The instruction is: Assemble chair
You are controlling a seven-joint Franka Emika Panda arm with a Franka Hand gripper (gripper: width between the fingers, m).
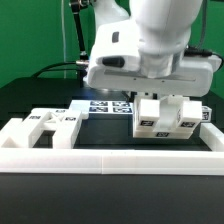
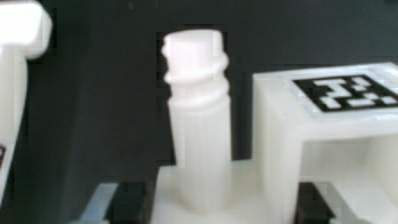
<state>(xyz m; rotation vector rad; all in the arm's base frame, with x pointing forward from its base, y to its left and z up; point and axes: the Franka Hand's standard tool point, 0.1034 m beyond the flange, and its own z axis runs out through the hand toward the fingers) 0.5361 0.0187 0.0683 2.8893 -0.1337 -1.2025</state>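
Note:
My gripper (image 2: 217, 206) is shut on the wide base of a white chair leg (image 2: 199, 100), a round post with a ridged tip that points away from the wrist. Its dark fingers (image 2: 128, 203) press both sides of that base. Close beside the leg stands a white chair block with a black-and-white tag (image 2: 342, 95). Another white part (image 2: 18, 90) lies on the other side. In the exterior view the gripper (image 1: 163, 104) is low over tagged white chair pieces (image 1: 165, 122) at the exterior view's right, and its fingertips are hidden among them.
More white chair pieces (image 1: 45, 125) lie at the exterior view's left. The marker board (image 1: 105, 103) lies flat behind them. A low white border rail (image 1: 110, 158) runs along the front and sides of the black table. A green backdrop stands behind.

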